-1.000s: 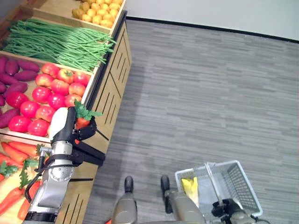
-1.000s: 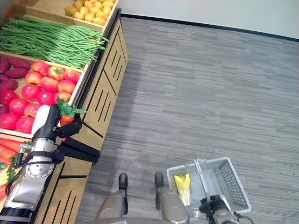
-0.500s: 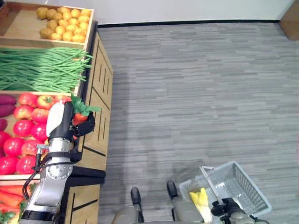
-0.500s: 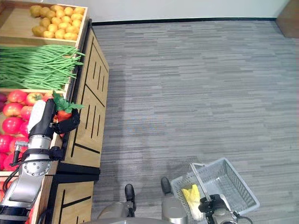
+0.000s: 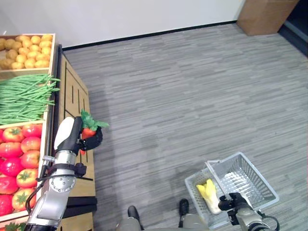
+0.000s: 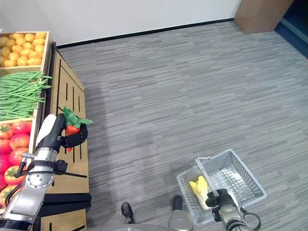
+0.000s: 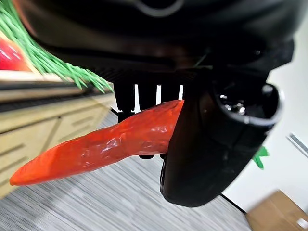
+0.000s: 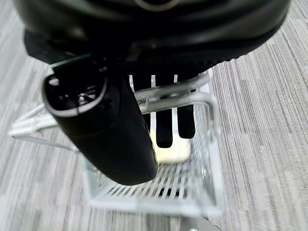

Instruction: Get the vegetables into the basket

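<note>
My left hand (image 5: 86,140) is shut on an orange carrot (image 7: 101,144) with green leaves (image 5: 91,120), held up beside the wooden produce stand (image 5: 72,96). The carrot's pointed end sticks out past the fingers in the left wrist view. My right hand (image 5: 232,204) is curled round the wire handle (image 8: 168,96) of a white mesh basket (image 5: 250,178) hanging low over the floor at the lower right. A yellow vegetable (image 5: 208,189) lies inside the basket.
The stand holds red tomatoes (image 5: 19,149), green beans (image 5: 21,96) and yellow potatoes (image 5: 24,45) in wooden bins at the left. Grey plank floor (image 5: 183,96) spreads to the right. A brown box (image 5: 264,14) stands at the far right wall.
The camera has swung to the right, so the stand slid left and more floor shows. The left hand still holds the carrot and the right hand still holds the basket.
</note>
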Motion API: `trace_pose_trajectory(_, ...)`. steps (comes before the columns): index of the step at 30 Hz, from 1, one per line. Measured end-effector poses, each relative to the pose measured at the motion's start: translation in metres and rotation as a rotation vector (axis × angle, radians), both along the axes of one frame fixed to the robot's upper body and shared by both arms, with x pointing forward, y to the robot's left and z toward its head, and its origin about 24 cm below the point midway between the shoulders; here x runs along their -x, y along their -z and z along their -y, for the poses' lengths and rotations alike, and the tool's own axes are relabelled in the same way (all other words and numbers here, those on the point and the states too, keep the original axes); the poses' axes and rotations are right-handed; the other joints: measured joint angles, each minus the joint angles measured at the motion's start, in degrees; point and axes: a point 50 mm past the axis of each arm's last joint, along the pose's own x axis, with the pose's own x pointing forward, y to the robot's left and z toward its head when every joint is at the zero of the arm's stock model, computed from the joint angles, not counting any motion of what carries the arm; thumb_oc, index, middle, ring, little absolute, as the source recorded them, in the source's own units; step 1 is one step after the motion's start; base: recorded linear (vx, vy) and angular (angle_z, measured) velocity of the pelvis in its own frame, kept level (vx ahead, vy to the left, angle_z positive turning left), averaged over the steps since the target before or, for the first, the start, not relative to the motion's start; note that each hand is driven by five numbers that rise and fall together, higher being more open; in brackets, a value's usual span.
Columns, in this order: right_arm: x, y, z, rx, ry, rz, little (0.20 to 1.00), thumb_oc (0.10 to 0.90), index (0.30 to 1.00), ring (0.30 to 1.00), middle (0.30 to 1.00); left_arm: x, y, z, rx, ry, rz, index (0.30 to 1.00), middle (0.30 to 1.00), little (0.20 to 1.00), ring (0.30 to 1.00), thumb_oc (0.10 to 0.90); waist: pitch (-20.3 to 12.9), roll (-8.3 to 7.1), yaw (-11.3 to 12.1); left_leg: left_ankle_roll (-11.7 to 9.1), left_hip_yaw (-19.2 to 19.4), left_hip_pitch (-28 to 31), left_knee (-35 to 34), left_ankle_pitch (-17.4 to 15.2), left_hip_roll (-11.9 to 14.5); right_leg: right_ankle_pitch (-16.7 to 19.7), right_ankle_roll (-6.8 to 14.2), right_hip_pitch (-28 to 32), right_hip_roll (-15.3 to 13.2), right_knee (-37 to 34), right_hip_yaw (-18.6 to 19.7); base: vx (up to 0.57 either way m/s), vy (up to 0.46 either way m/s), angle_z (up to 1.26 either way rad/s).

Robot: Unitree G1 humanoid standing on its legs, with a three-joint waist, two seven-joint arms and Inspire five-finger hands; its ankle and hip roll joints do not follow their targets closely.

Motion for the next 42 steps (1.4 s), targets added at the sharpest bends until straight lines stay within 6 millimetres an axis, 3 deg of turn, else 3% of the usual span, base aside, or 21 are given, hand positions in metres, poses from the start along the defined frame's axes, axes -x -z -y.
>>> trace_pose_trajectory(5,-0.012,-0.008,-0.003,0.006,-0.021,0.048,0.300,0.400,0.300,0.300,0.300,-0.005,0.036,0.008,0.031,0.019,-0.158,0.300,0.300,0.300,0.300,0.400,-1.93,0.61,-1.00,-0.19,-1.20,0.89,-0.68,0.32,-0.60,0.64,0.08,2.27,-0.40,-1.88,-1.08,0.01,-0.044,0.12)
trace_pose_trajectory(6,-0.023,-0.014,-0.008,0.001,-0.054,0.096,0.300,0.400,0.300,0.300,0.300,-0.006,0.049,0.012,0.039,0.027,-0.215,0.300,0.300,0.300,0.300,0.400,-2.80,0.72,-1.23,-0.03,-1.72,0.61,-0.94,0.73,-0.77,0.85,0.12,2.28,-0.53,-2.21,-1.63,0.00,-0.055,0.20)
trace_pose_trajectory(10,-0.050,-0.027,-0.020,-0.005,-0.124,0.177,0.300,0.400,0.300,0.300,0.300,-0.013,0.066,0.026,0.029,0.072,-0.302,0.300,0.300,0.300,0.300,0.400,-3.24,1.05,-0.92,0.10,-3.04,0.53,-1.65,1.66,-0.88,0.94,0.12,2.65,-0.70,-2.23,-2.82,0.01,-0.083,0.18)
trace_pose_trajectory(14,-0.079,-0.046,-0.033,-0.006,-0.195,0.270,0.300,0.400,0.300,0.300,0.300,-0.020,0.068,0.037,-0.019,0.123,-0.320,0.300,0.300,0.300,0.300,0.400,-3.74,1.81,-0.86,0.25,-3.24,0.32,-1.66,1.95,-0.71,1.11,0.10,2.59,-0.74,-2.27,-2.91,0.01,-0.065,0.03)
trace_pose_trajectory(18,-0.110,-0.072,-0.054,-0.008,-0.310,0.395,0.300,0.400,0.300,0.300,0.300,-0.038,0.058,0.047,-0.072,0.165,-0.282,0.300,0.300,0.300,0.300,0.400,-4.15,2.47,-1.03,0.32,-3.16,0.14,-1.66,2.15,-0.68,1.22,0.06,2.26,-0.72,-2.29,-2.77,0.03,-0.064,-0.01)
trace_pose_trajectory(20,-0.118,-0.082,-0.073,-0.023,-0.408,0.439,0.300,0.400,0.300,0.300,0.300,-0.053,0.074,0.056,-0.099,0.159,-0.348,0.300,0.300,0.300,0.300,0.400,-4.89,3.80,-1.95,0.32,-3.02,-0.05,-1.66,2.15,-0.56,1.22,0.06,1.87,-0.59,-2.31,-2.51,0.02,-0.066,-0.06)
trace_pose_trajectory(24,-0.123,-0.093,-0.103,-0.077,-0.540,0.487,0.300,0.400,0.300,0.300,0.300,-0.062,0.092,0.088,-0.116,0.219,-0.419,0.300,0.300,0.300,0.300,0.400,-5.28,5.05,-3.94,0.39,-2.60,-0.91,-1.66,2.27,-0.22,1.42,-0.16,0.25,-0.21,-2.29,-1.32,0.00,-0.045,-0.15)
trace_pose_trajectory(28,-0.121,-0.091,-0.109,-0.067,-0.605,0.461,0.300,0.400,0.300,0.300,0.300,-0.064,0.098,0.114,-0.109,0.275,-0.433,0.300,0.300,0.300,0.300,0.400,-4.87,6.30,-4.52,0.39,-2.67,-1.09,-1.67,2.28,0.08,1.44,-0.19,-0.15,0.03,-2.31,-0.94,0.00,-0.028,-0.07)
trace_pose_trajectory(32,-0.119,-0.089,-0.120,-0.083,-0.674,0.441,0.300,0.400,0.300,0.300,0.300,-0.059,0.114,0.132,-0.117,0.308,-0.490,0.300,0.300,0.300,0.300,0.400,-4.71,8.71,-5.70,0.29,-2.59,-1.89,-1.68,2.34,0.20,1.55,-0.30,-1.02,0.14,-2.31,-0.76,0.00,-0.007,-0.02)
trace_pose_trajectory(36,-0.118,-0.093,-0.128,-0.095,-0.741,0.446,0.300,0.400,0.300,0.300,0.300,-0.057,0.117,0.143,-0.119,0.323,-0.496,0.300,0.300,0.300,0.300,0.400,-4.60,9.19,-6.00,0.13,-2.51,-2.24,-1.69,2.45,0.44,1.60,-0.36,-1.45,0.45,-2.29,-0.69,0.00,-0.008,-0.01)
trace_pose_trajectory(42,-0.120,-0.110,-0.141,-0.120,-0.806,0.516,0.300,0.400,0.300,0.300,0.300,-0.055,0.120,0.141,-0.142,0.327,-0.499,0.300,0.300,0.300,0.300,0.400,-4.57,9.14,-6.52,0.05,-2.21,-2.62,-1.70,2.49,0.71,1.67,-0.43,-2.00,0.77,-2.29,-0.41,0.00,-0.012,-0.01)
